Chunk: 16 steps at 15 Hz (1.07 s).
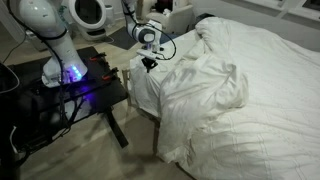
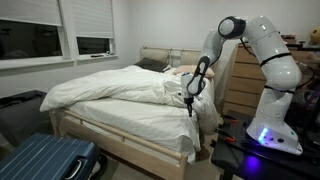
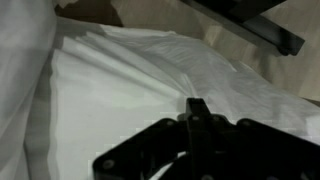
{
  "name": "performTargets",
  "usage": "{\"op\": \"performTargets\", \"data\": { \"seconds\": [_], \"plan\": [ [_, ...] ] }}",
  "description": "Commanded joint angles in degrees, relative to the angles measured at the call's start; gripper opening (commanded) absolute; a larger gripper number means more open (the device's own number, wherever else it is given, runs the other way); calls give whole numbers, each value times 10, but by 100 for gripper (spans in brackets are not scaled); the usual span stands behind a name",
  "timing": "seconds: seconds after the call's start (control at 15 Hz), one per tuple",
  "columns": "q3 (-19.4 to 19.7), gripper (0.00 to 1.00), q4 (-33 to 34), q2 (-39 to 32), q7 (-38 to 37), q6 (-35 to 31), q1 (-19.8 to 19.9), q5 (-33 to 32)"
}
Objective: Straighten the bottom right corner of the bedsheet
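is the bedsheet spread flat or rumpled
Rumpled: in both exterior views the bedsheet lies in heaped folds, not flat, and the wrist view shows creases too.

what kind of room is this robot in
Most likely a bedroom: a wooden-framed bed covered by a rumpled white bedsheet, windows with blinds, and a blue suitcase.

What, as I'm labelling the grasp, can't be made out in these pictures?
- Wrist view: the gripper is shut, but its dark, blurred body hides whether cloth is pinched.
- In both exterior views: its contact with the bottom right corner is too small to see.
- The bedsheet: its far side is cut off by the frame edge.
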State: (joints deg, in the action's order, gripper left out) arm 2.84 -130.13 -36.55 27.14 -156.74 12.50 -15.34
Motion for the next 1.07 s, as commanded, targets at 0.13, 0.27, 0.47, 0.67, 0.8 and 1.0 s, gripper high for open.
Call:
{"op": "performTargets", "data": {
  "seconds": [0.13,0.27,0.47,0.67,0.8,1.0],
  "plan": [
    [-50,0,-3,31,28,172,28,65],
    [-45,26,-12,30,20,177,18,62],
    [-44,41,-28,32,21,156,17,59],
    [-55,65,-56,42,28,64,30,68],
    [-61,78,-71,44,29,1,31,64],
    [-92,99,-89,49,35,-72,43,68]
  ]
}}
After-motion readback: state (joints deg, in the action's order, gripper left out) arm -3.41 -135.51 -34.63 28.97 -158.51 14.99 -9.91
